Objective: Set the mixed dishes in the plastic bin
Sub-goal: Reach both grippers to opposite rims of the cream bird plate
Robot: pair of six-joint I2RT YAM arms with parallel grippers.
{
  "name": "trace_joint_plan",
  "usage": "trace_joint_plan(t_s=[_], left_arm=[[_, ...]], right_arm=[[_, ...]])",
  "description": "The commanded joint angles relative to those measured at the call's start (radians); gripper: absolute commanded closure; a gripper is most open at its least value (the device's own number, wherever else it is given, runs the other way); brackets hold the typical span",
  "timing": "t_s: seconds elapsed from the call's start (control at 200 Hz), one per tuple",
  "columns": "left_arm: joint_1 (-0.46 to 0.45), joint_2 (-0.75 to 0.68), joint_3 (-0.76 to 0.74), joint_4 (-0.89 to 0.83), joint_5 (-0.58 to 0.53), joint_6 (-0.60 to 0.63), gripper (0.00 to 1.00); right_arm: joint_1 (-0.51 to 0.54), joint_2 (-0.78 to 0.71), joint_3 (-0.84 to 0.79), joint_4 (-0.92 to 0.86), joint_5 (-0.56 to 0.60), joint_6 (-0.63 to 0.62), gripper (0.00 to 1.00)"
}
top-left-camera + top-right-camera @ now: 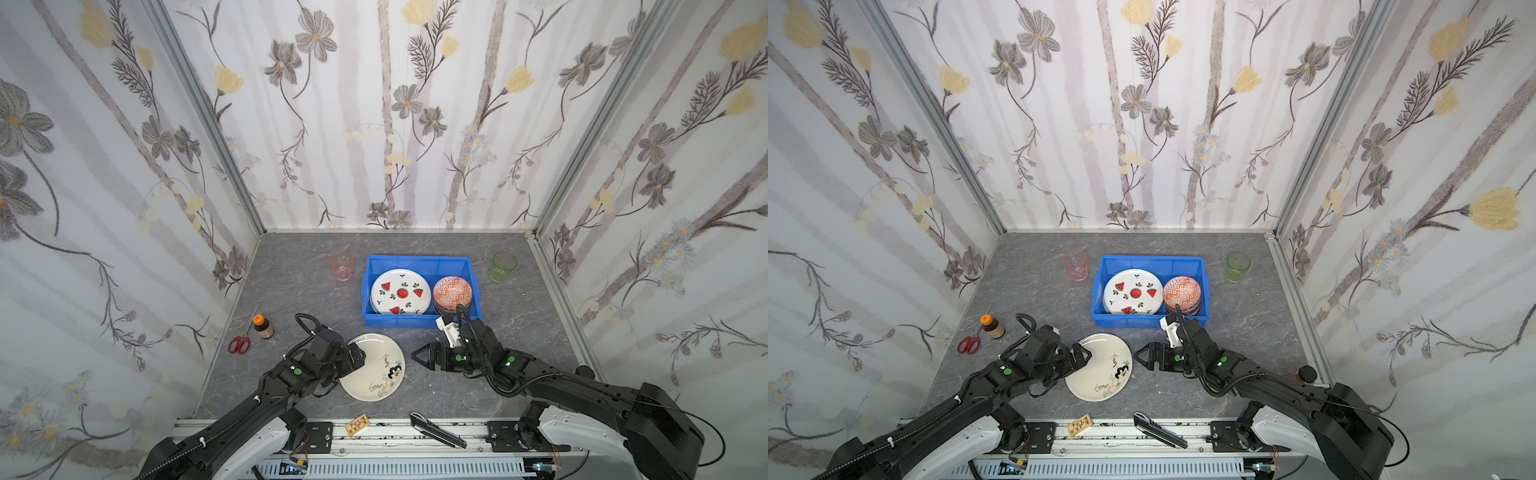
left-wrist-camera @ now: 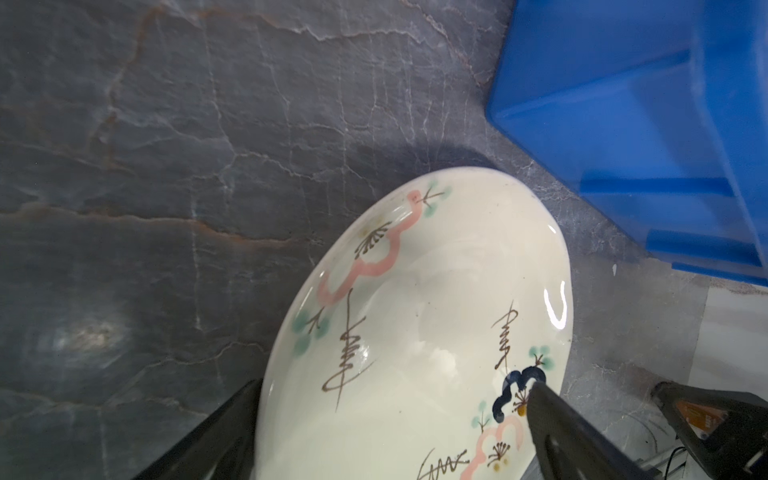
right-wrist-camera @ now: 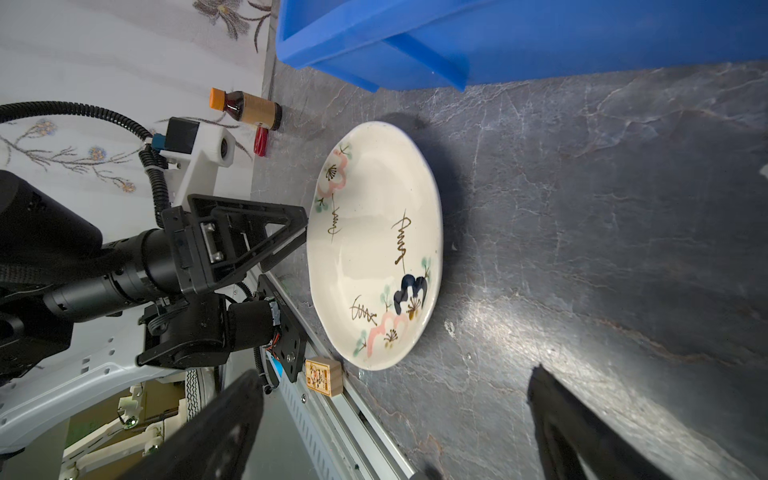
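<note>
The cream floral plate (image 1: 376, 370) (image 1: 1102, 368) lies on the grey table in front of the blue plastic bin (image 1: 419, 261) (image 1: 1152, 260). My left gripper (image 1: 358, 358) (image 2: 397, 384) is open at the plate's left edge. One finger (image 2: 557, 419) is over the plate's face and the other is outside its rim. My right gripper (image 1: 415, 356) (image 3: 395, 372) is open just right of the plate and apart from it. Inside the bin are a watermelon plate (image 1: 401, 292) and an orange bowl (image 1: 452, 292) stacked on others. A pink tumbler (image 1: 341, 266) stands left of the bin and a green tumbler (image 1: 504, 267) right of it.
Red-handled scissors (image 1: 239, 344) and a small orange-capped brown bottle (image 1: 263, 326) sit by the left wall. A small wooden block (image 1: 358, 424) and a black tool (image 1: 436, 430) lie on the front rail. Flowered walls close in three sides.
</note>
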State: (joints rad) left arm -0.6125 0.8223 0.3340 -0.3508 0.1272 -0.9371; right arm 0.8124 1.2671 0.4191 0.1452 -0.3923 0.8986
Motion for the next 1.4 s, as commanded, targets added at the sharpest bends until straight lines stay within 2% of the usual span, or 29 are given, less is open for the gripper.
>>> trace_joint_plan(t_s=[0.0, 0.365, 0.65, 0.819, 1.224, 1.394], left_arm=[[-0.001, -0.003, -0.013, 0.082, 0.028, 0.044, 0.0], [-0.004, -0.022, -0.076, 0.207, 0.095, 0.063, 0.03], [-0.006, -0.021, -0.116, 0.265, 0.123, 0.058, 0.04], [-0.006, -0.021, -0.126, 0.283, 0.128, 0.058, 0.04], [-0.006, -0.028, -0.137, 0.308, 0.138, 0.052, 0.06], [-0.006, -0.049, -0.144, 0.317, 0.141, 0.039, 0.1]], right_arm=[[0.017, 0.044, 0.014, 0.101, -0.01, 0.018, 0.03], [0.089, 0.201, 0.106, 0.122, 0.018, 0.01, 0.04], [0.123, 0.282, 0.17, 0.017, 0.129, 0.002, 0.03], [0.134, 0.322, 0.211, -0.017, 0.153, -0.001, 0.03], [0.152, 0.441, 0.273, 0.007, 0.122, -0.012, 0.03], [0.16, 0.467, 0.293, 0.008, 0.107, -0.018, 0.04]])
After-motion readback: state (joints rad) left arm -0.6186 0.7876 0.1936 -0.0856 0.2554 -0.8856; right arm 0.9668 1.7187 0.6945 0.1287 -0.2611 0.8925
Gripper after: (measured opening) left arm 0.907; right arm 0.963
